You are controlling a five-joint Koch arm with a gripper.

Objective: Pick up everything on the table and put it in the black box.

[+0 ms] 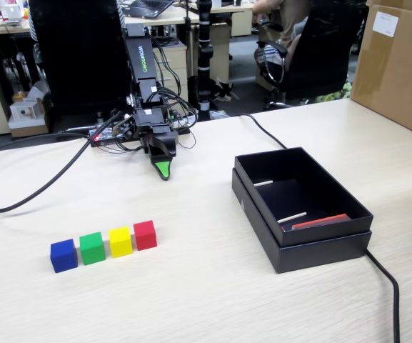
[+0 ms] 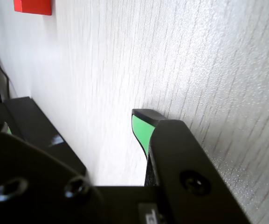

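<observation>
While the fingers (image 1: 163,170) stand apart and empty at far centre, no cube is boxed; next, reach near-left to the red cube (image 1: 145,234).

Both views are bright under even, diffuse room light. In the fixed view the pale beige wood-grain laminate worktop (image 1: 213,286) looks slightly washed out, shadows are soft and short, and focus is fair throughout. In the wrist view the worktop glares nearly white toward the left, while the near black-and-green claw (image 2: 78,135) is blurred and dark.
</observation>
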